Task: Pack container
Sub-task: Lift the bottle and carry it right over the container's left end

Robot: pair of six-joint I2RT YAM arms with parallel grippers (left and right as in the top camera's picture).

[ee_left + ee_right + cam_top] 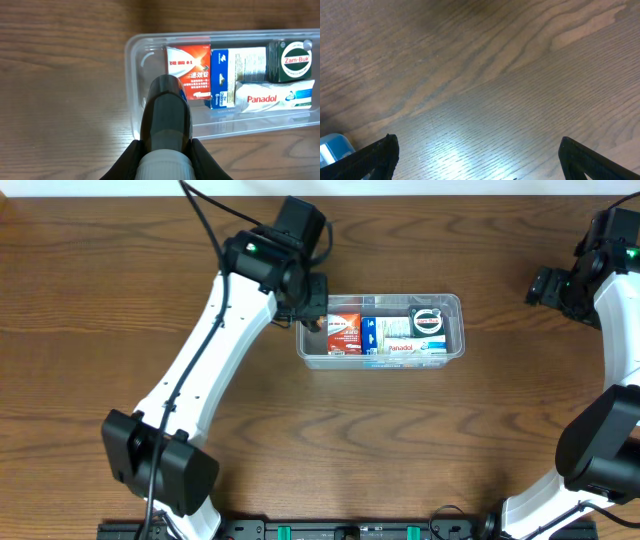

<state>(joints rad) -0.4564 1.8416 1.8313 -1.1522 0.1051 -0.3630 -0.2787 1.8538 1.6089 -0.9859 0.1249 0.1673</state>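
Observation:
The clear plastic container (455, 303) lies at the table's middle. It holds a red box (189, 70), a blue-and-white carton (230, 75), a green Zam-Buk tin (295, 61) and a white Panadol box (275, 97). My left gripper (308, 308) is shut on a dark amber bottle (167, 115) with a ribbed white cap. The bottle hangs over the container's left end (131, 70), partly covering the red box. My right gripper (545, 285) stands wide open over bare wood at the far right, its fingers (380, 152) holding nothing.
Wood-grain table all round. A small blue thing (332, 147) shows at the lower left edge of the right wrist view. The left arm (200, 360) stretches diagonally from the front left toward the container.

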